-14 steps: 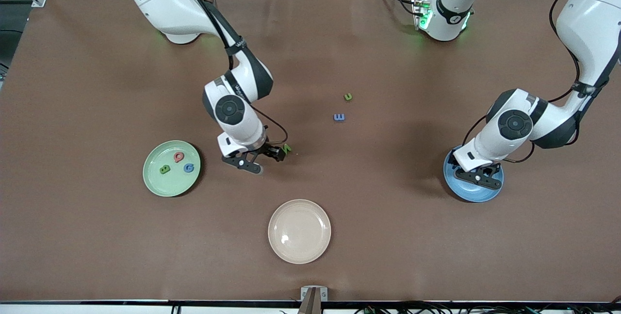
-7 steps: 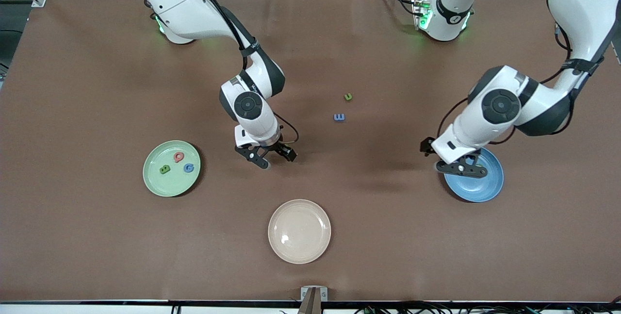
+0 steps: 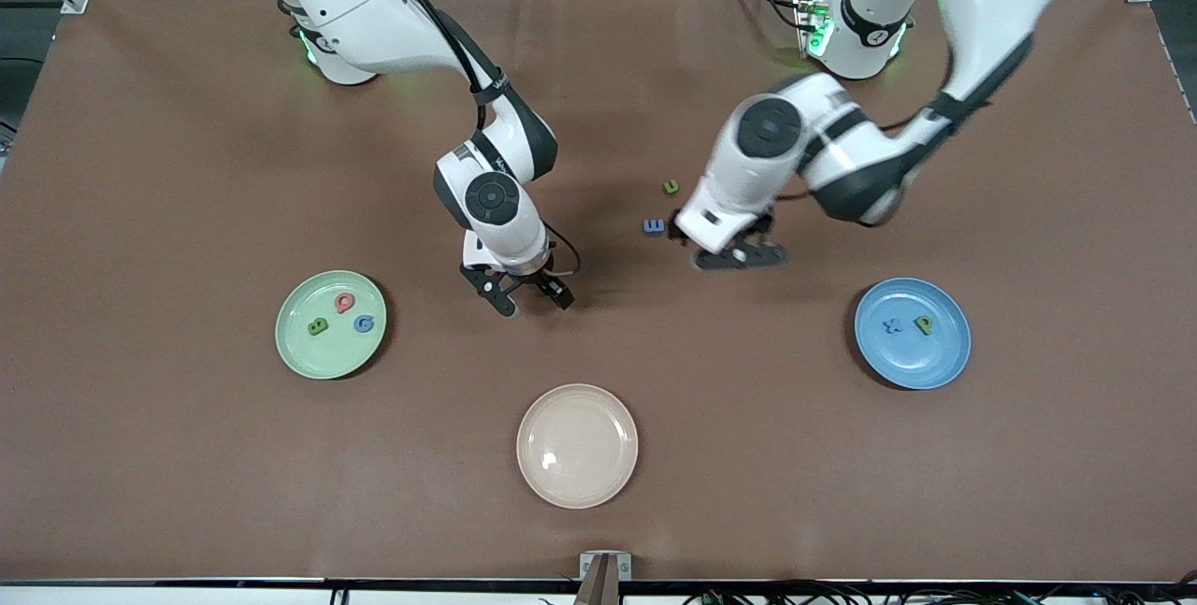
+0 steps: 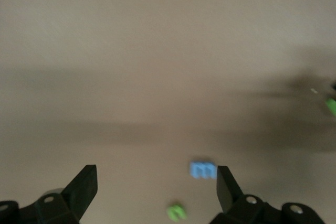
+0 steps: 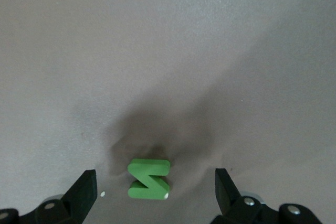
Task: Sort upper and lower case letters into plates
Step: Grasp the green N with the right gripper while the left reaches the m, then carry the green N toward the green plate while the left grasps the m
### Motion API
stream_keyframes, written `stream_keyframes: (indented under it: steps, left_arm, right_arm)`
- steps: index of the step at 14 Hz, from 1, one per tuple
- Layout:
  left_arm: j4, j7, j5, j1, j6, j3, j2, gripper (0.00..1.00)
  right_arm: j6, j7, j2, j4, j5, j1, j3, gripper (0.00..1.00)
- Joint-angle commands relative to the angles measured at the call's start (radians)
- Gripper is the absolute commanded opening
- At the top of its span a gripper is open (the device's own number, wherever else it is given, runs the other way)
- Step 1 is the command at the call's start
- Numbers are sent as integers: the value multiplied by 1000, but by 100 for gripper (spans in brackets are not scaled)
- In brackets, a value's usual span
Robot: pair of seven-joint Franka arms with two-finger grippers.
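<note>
The pale green plate [image 3: 292, 352] holds a red letter [image 3: 345, 303], a green letter [image 3: 318, 326] and a blue letter [image 3: 365, 324]. In the blue plate [image 3: 912, 367] lie a blue x [image 3: 893, 325] and a green p [image 3: 924, 324]. My right gripper [image 3: 531, 298] [image 5: 155, 179] is open, its fingers on either side of a green zigzag letter [image 5: 149, 179] that is hidden in the front view. My left gripper [image 3: 739, 256] [image 4: 156, 177] is open and empty over the mat. Just beside it lie a loose blue letter [image 3: 654, 225] [image 4: 202, 169] and a small green letter [image 3: 670, 186] [image 4: 177, 211].
A cream-beige plate [image 3: 577, 445] with nothing in it sits nearest the front camera, at mid-table. A brown mat [image 3: 187, 165] covers the whole table. A metal bracket [image 3: 604, 568] stands at the table's near edge.
My left arm swung away from over the blue plate to the loose letters at mid-table, uncovering the x and p. My right gripper shifted over the green zigzag letter.
</note>
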Motion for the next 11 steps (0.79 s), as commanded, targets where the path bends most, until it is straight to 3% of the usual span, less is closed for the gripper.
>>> stream_keyframes:
  steps: [1, 3, 6, 7, 9, 11]
  left_arm:
    - [14, -42, -5, -14, 26, 5, 54, 100]
    - [5, -101, 1, -73, 61, 42, 54, 100]
    - [11, -199, 0, -246, 147, 187, 54, 100]
    - [9, -212, 1, -305, 155, 243, 54, 100]
    - [8, -215, 7, -375, 182, 309, 55, 100]
    - [-12, -220, 19, -423, 220, 361, 58, 100]
  right_arm:
    - [4, 30, 9, -8, -30, 21, -12, 92]
    - [4, 28, 10, -8, -40, 23, -12, 84]
    - [0, 25, 10, -8, -42, 26, -12, 59]
    - [-2, 24, 10, -8, -44, 24, -12, 45]
    - [-5, 21, 10, -8, -59, 18, -12, 5]
    - [-6, 1, 10, -8, -60, 9, -12, 0]
